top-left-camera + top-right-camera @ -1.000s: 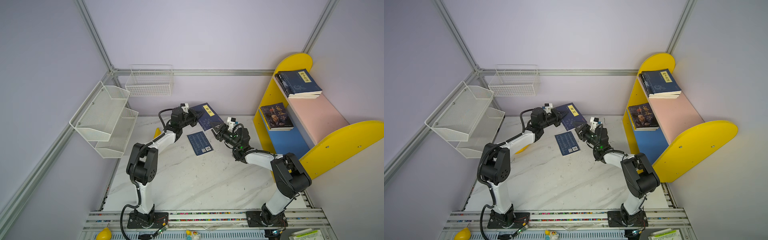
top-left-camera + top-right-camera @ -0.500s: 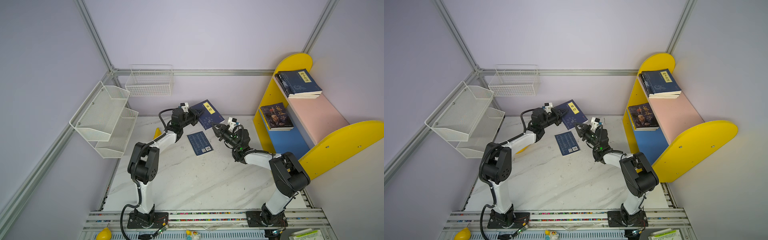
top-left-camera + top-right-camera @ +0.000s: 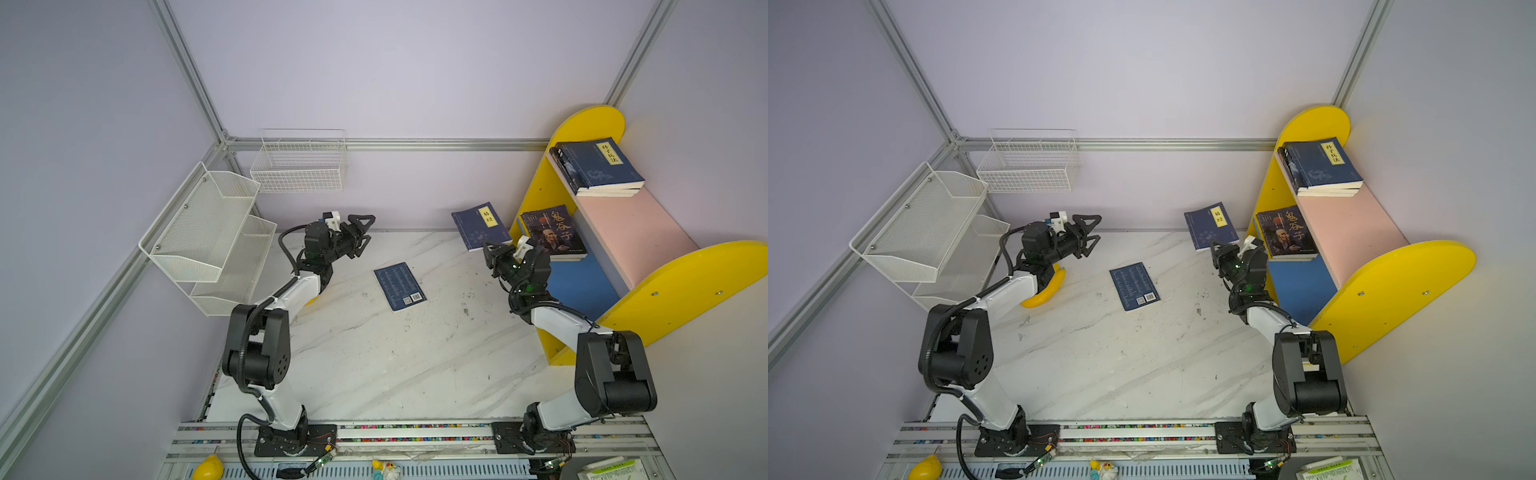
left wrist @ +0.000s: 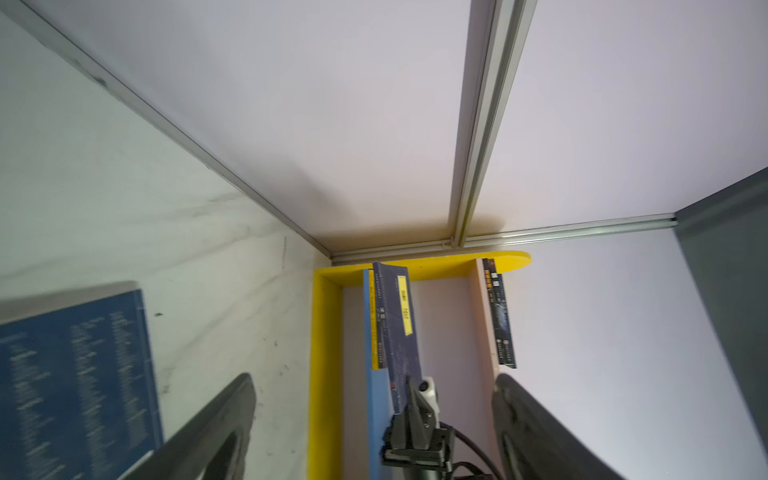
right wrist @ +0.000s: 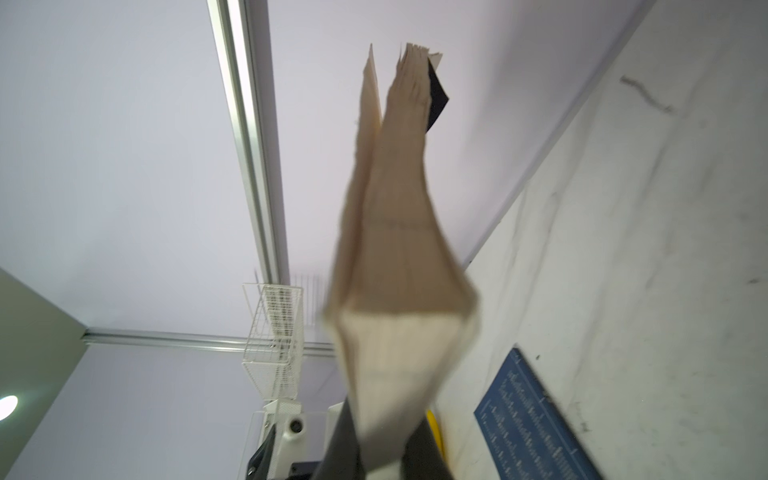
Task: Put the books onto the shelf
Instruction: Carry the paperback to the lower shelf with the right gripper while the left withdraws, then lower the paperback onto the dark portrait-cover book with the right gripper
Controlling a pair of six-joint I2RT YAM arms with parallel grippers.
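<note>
In both top views the right gripper [image 3: 490, 248] is seen clamped on the lower edge of a navy book [image 3: 480, 226] with a yellow label. The book is held roughly flat above the worktop [image 3: 374, 365], just beside the shelf [image 3: 685, 286]. Only in the right wrist view are its page edges shown, fanned apart above the closed jaws. The left gripper [image 3: 368, 230] is raised with its jaws wide apart and nothing between them, and the gap is also shown in the left wrist view. A banana [image 3: 1045, 289] under the left arm is shown in a top view but not in the left wrist view. A second book [image 3: 399, 286] lies flat mid-worktop, barcode side up. On the shelf's pink upper board [image 3: 648, 232] a stack of books [image 3: 598, 166] is kept, with a navy one on top. On the blue lower board [image 3: 582, 291] a dark book [image 3: 552, 232] with an orange title is laid.
</note>
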